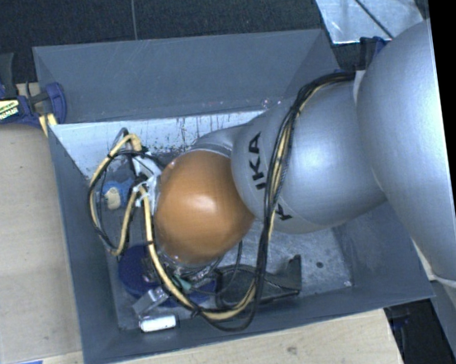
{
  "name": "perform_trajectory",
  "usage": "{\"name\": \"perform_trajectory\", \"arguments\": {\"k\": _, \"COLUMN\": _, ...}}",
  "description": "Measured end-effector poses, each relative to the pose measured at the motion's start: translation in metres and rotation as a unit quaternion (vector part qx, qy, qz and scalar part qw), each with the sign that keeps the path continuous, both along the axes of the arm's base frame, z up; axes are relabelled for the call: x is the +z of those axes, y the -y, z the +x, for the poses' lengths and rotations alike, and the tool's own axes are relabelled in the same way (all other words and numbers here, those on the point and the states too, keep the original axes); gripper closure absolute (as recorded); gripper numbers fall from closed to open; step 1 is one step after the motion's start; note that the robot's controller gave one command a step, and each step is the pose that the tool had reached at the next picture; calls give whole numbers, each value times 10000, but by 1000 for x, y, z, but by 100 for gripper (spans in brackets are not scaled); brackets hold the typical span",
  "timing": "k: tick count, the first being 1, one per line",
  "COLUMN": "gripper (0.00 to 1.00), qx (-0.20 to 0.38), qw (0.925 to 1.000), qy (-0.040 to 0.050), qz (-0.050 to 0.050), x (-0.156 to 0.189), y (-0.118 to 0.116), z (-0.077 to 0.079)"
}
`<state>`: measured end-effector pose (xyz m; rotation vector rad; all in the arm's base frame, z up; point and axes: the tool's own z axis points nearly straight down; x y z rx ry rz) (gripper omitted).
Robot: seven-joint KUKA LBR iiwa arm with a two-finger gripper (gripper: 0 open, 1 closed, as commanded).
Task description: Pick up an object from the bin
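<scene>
Bin (87, 262) holds white cylinder (157, 323), blue lump (133, 271).

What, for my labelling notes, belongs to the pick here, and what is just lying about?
Job in hand:
- grey metal bin
- silver arm with orange wrist cover, low over the bin's left half
- dark blue rounded thing beside the cover, the nearest candidate

Lying about:
- small white cylinder in the view's lower-left bin corner
- black angular piece on the floor, lower right

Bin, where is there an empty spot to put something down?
One bare patch of floor sits at the right, between the black piece and the bin's right wall, below the silver arm. The left is crowded: a blue thing, a white tube and yellow cables by the orange cover.
</scene>
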<state>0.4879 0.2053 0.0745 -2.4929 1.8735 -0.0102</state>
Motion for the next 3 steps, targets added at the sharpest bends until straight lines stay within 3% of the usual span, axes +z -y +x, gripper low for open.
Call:
{"name": "perform_trajectory", "arguments": {"k": 1, "gripper": 100, "qx": 1, "qw": 10000, "qy": -41, "qz": -13, "x": -1, "y": -1, "z": -2}}
{"name": "perform_trajectory", "arguments": {"k": 3, "gripper": 100, "qx": -28, "qw": 10000, "qy": -68, "qz": -51, "x": 98, "y": -2, "z": 0}}
